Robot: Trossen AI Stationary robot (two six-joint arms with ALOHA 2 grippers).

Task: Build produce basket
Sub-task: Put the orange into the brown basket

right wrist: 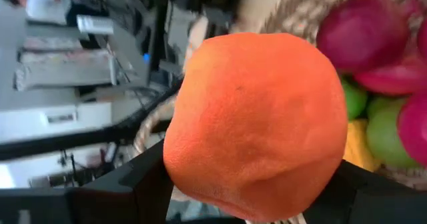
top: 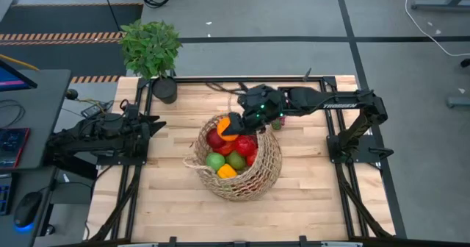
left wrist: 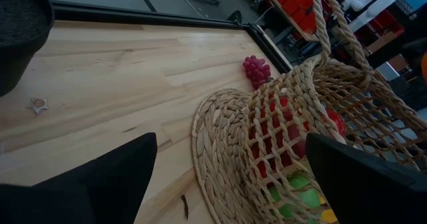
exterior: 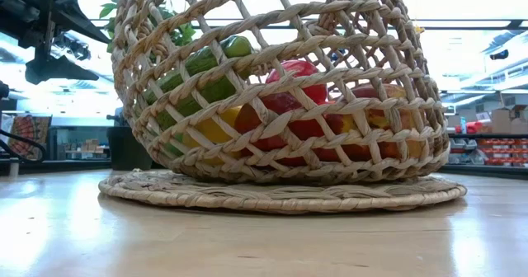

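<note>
The tan wicker basket (top: 239, 175) rests on its flat woven base (exterior: 280, 193) in the middle of the table, holding red, green, yellow and orange produce (top: 231, 153). My right gripper (top: 235, 122) reaches in from the right and is shut on an orange (right wrist: 257, 117) above the basket's far rim. Purple grapes (left wrist: 257, 69) lie on the table beyond the basket. My left gripper (left wrist: 227, 184) waits open at the table's left edge, pointing at the basket with nothing between its fingers. My right gripper pinches the orange between its two fingers, one on each opposite side (right wrist: 175, 174). The fingers (right wrist: 133, 187) come slanting down from the table's right side. The orange (top: 226, 128) is lifted clear, above the fruit in the basket.
A leafy potted plant (top: 152, 48) in a black pot (top: 165, 90) stands at the table's far left corner. A dark frame rail (top: 242, 79) runs along the table's far edge. Bare wood lies in front of the basket and to its right.
</note>
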